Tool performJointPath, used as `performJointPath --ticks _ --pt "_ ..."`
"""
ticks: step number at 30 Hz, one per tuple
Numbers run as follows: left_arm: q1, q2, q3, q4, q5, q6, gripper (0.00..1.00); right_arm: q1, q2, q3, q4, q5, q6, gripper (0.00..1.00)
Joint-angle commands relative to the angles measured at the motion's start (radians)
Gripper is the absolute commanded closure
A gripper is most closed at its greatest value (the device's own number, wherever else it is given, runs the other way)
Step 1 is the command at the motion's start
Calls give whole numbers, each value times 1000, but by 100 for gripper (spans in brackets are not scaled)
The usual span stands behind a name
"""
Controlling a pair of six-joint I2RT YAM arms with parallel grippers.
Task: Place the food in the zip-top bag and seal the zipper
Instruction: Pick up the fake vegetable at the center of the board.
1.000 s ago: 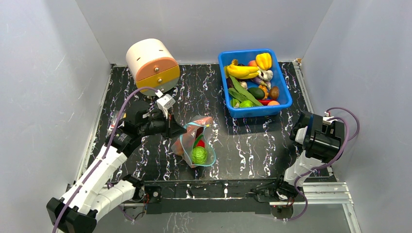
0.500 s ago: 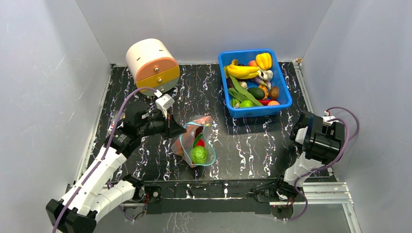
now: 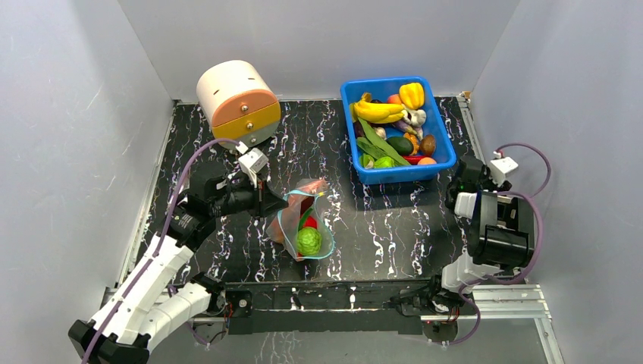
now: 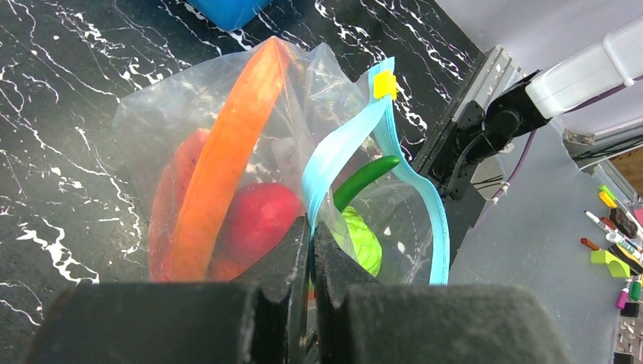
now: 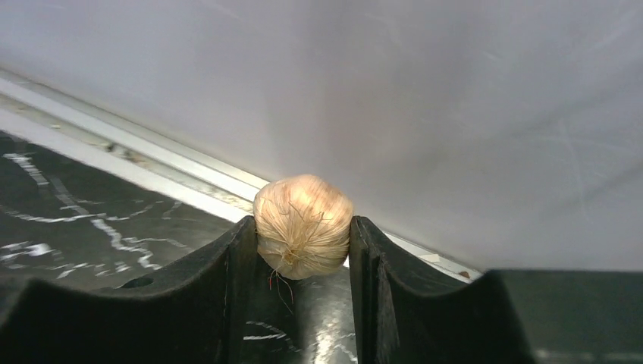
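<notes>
The zip-top bag (image 3: 302, 221) lies in the middle of the table, its mouth held up and open. My left gripper (image 3: 277, 203) is shut on the teal zipper (image 4: 341, 148) at the mouth's left edge, as the left wrist view (image 4: 312, 236) shows. Inside the bag are a green lumpy piece (image 4: 362, 241), a red piece (image 4: 258, 216) and a long orange piece (image 4: 227, 152). My right gripper (image 3: 459, 186), at the right side near the bin, is shut on a beige round garlic-like piece (image 5: 303, 224) in the right wrist view (image 5: 302, 250).
A blue bin (image 3: 442, 162) with several toy fruits and vegetables stands at the back right. A cream and orange drum-shaped container (image 3: 237, 101) stands at the back left. Grey walls close in on three sides.
My right arm has swung up and its wrist has turned toward the back, near the bin's corner. My left gripper has shifted slightly with the bag edge still in it.
</notes>
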Motion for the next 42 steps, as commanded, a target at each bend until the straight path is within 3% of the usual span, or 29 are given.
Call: performJointPath --ticks 1,7,12,15,20,27,37,42 --pt "-2 -39 23 -10 -11 -2 100 99 -77 75 -46 60 -22 78" --pt "-2 -45 37 -26 -45 -15 100 200 -229 146 -108 -21 -72 77" --pt "-2 -29 41 -15 -60 -51 100 247 -384 182 -163 -286 -136 77" --pt "-2 -10 46 4 -64 -87 100 254 -445 220 -246 -400 -117 77" --pt "-2 30 50 40 -84 -158 100 271 -550 246 -310 -719 -64 77" --pt "-2 119 107 1 -153 -142 100 330 -595 319 -440 -1166 -84 77" --pt "-2 192 189 -5 -214 -129 100 461 -632 392 -478 -1579 -61 76" --pt "-2 194 196 7 -203 -130 100 498 -635 392 -400 -1775 7 73"
